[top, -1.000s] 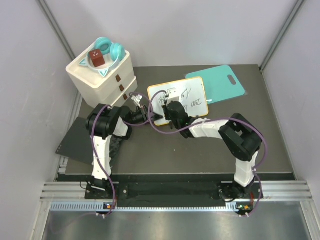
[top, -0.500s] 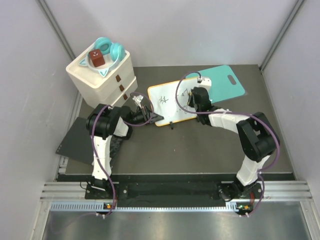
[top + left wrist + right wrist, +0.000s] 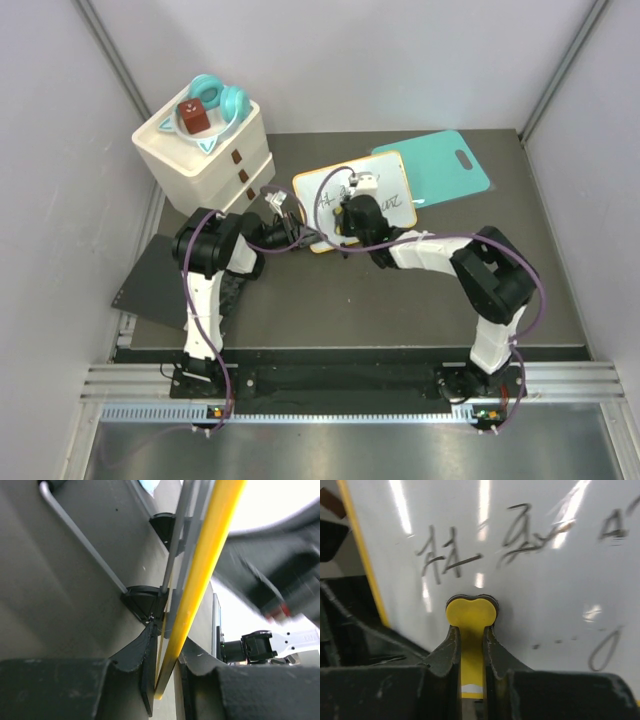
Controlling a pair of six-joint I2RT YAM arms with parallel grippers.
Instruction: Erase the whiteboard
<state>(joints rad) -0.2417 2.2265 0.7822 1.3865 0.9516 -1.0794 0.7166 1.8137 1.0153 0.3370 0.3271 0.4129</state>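
Note:
The whiteboard (image 3: 388, 190) has a yellow-orange frame and lies in the middle of the table with black handwriting on it. My left gripper (image 3: 305, 237) is shut on its near-left corner; the left wrist view shows the yellow frame (image 3: 200, 580) pinched between the jaws of the left gripper (image 3: 167, 680). My right gripper (image 3: 350, 215) is over the board's left half, shut on a small yellow eraser (image 3: 471, 614) pressed against the white surface (image 3: 545, 555). Written strokes remain above and to the right of the eraser.
A white drawer unit (image 3: 205, 150) stands at the back left with teal cat-ear headphones and a brown block on top. A teal cutting board (image 3: 450, 165) lies behind the whiteboard's right end. A dark mat (image 3: 150, 285) lies beside the left arm.
My right gripper swept with the eraser to the board's right end and has come back over its left half. The left gripper has kept its hold on the frame.

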